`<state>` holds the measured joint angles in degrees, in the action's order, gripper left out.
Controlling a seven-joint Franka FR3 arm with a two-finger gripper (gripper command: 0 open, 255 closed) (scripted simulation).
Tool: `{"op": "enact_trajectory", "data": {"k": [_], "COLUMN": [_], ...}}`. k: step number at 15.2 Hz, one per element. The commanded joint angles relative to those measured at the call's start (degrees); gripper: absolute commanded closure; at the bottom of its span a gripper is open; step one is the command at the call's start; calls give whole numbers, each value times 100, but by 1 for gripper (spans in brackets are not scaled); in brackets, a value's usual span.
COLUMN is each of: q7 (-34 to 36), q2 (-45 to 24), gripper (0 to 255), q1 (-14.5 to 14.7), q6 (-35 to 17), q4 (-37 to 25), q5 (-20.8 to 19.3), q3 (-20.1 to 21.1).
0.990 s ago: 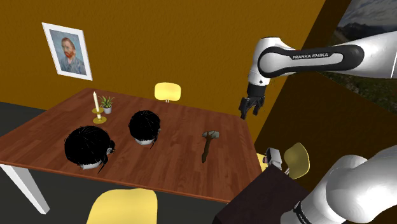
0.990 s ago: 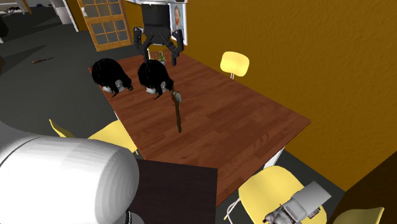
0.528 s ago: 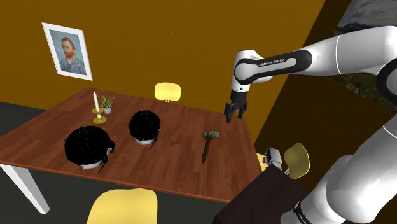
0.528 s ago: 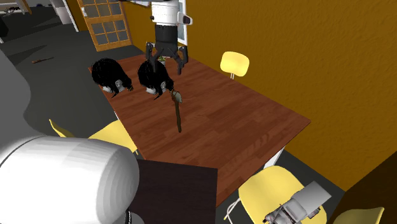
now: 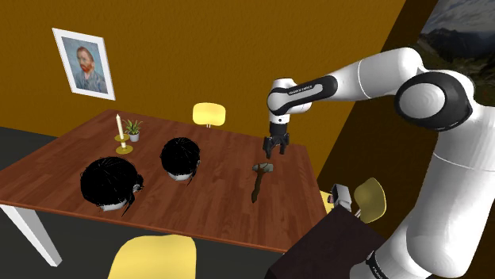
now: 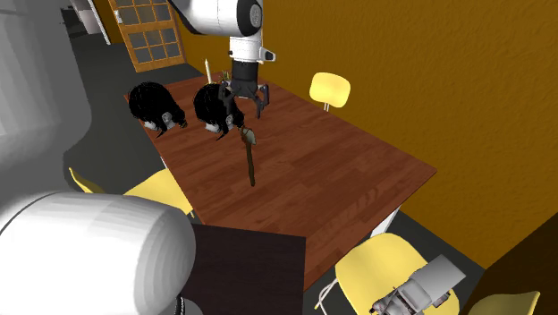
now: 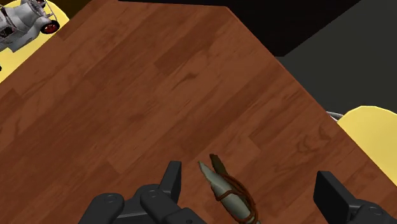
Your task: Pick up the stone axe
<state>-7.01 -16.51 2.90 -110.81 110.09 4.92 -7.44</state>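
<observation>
The stone axe [image 5: 259, 179] lies flat on the wooden table [image 5: 222, 198], its grey stone head [image 5: 262, 167] toward the wall and its brown handle pointing at the near edge. From the other side the axe [image 6: 249, 154] lies lengthwise beside a black wig. My gripper [image 5: 274, 148] hangs open just above and behind the head, fingers pointing down. In the second exterior view the gripper [image 6: 244, 106] hovers over the head end. Through the wrist view the bound stone head [image 7: 228, 193] sits between my spread fingers [image 7: 170, 179], untouched.
Two black wigs on heads [image 5: 180, 157] [image 5: 111, 182] rest on the table at the shoulder view's left of the axe. A candle [image 5: 120, 135] and small plant [image 5: 133, 129] stand at the far corner. Yellow chairs [image 5: 210, 113] [image 5: 153, 257] ring the table.
The arm has swung toward the shoulder view's left and come down, bringing the open gripper from beyond the table's edge to just over the axe head. The axe has not moved.
</observation>
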Motion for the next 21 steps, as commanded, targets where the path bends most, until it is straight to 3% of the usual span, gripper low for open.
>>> {"op": "enact_trajectory", "data": {"k": [1,5,15,16,21], "q7": [-74,-197,-241,-240,-239], "q2": [-529,-1513,-1865,-1864,-1864], "gripper": [0,0,0,255,255], "q1": [-21,-86,-102,-101,-99], "q6": [10,136,-277,-281,-282], "q4": [-436,-1350,-1286,-1281,-1280], "q5": [89,212,258,259,259], "q3": [42,132,160,161,162]}}
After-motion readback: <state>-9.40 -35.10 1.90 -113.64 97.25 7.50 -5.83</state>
